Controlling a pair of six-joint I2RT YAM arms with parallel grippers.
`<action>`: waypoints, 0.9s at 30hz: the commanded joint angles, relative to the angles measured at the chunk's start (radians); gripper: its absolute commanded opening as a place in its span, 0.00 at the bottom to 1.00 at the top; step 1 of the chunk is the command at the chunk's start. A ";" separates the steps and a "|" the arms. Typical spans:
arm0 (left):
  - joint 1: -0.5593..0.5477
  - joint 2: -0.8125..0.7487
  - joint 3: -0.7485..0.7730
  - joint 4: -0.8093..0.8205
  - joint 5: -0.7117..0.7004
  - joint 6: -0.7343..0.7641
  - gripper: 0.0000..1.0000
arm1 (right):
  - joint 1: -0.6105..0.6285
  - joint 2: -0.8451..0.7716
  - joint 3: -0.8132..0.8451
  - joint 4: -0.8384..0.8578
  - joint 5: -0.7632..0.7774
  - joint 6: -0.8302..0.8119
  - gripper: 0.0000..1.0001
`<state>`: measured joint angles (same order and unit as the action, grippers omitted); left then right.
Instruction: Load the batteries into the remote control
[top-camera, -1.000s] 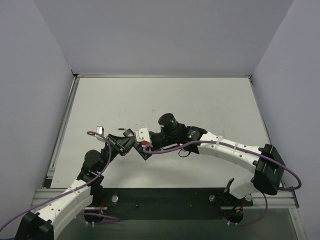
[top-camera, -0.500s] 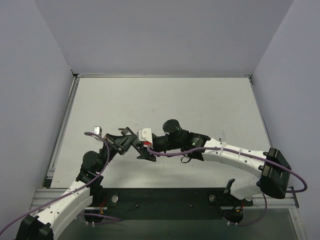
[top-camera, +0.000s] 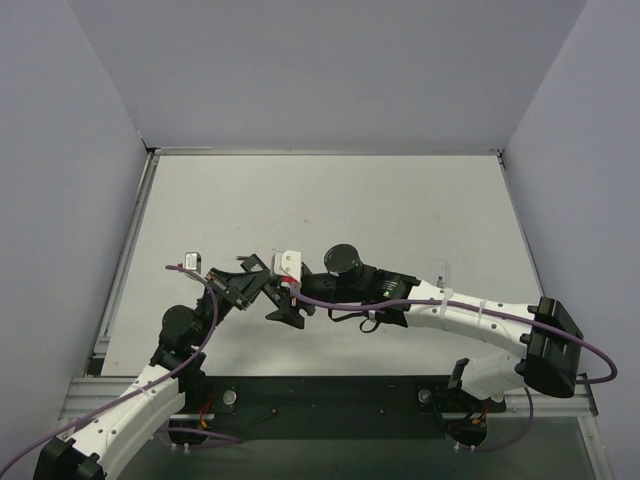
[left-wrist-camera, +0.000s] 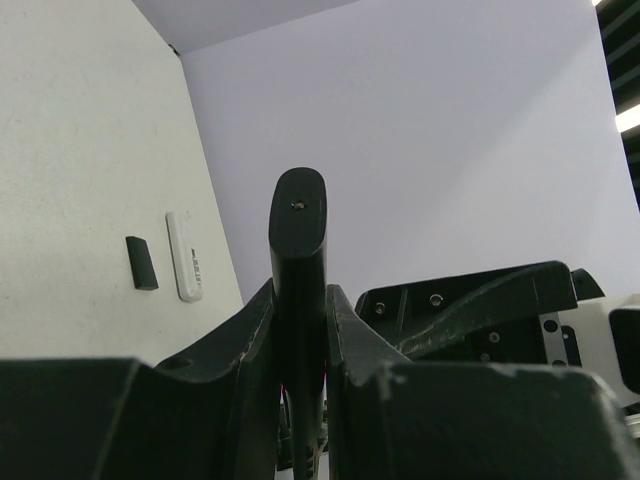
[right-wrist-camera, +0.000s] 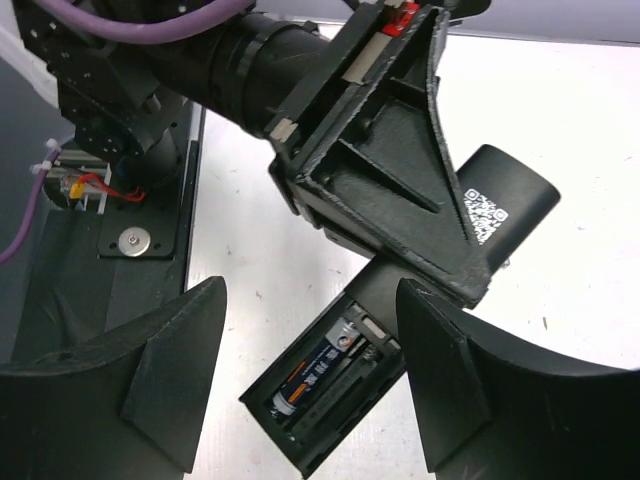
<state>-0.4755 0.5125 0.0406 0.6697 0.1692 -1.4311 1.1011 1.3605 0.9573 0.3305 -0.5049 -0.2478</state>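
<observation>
The left gripper (left-wrist-camera: 298, 320) is clamped tight on a black remote (right-wrist-camera: 500, 200), a smooth matte plastic bar with rounded ends, pinching its broad faces between ribbed black fingers. The right gripper (right-wrist-camera: 310, 290) stands just beside it with its wedge-shaped fingers spread wide, holding nothing.

From the right wrist, the remote's back faces the camera. A white square-code label (right-wrist-camera: 485, 212) sits near one end, and the battery bay (right-wrist-camera: 345, 405) lies open at the other. One battery (right-wrist-camera: 318, 368), a slim dark cylinder with orange print and a pale metal cap, lies in one lane of that bay (the lane beside it looks dark).

The left wrist view shows the remote only end-on. It alone shows a white remote (left-wrist-camera: 186, 255) and a small flat black slab (left-wrist-camera: 141, 262) side by side on the matte pale table (top-camera: 400, 200).

From above, both grippers meet left of centre, well in from the table's near edge.
</observation>
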 joint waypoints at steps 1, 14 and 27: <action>-0.003 -0.019 0.033 0.082 0.039 0.026 0.00 | -0.001 0.000 0.023 0.064 0.043 0.067 0.64; -0.003 -0.031 0.010 0.070 0.021 0.061 0.00 | -0.047 -0.041 0.103 -0.028 0.223 0.349 0.82; -0.003 -0.035 0.031 0.100 0.023 0.084 0.00 | -0.175 -0.024 0.078 -0.088 -0.050 0.723 0.89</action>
<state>-0.4770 0.4850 0.0406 0.6865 0.1837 -1.3663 0.9363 1.3384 1.0283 0.2035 -0.4171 0.3389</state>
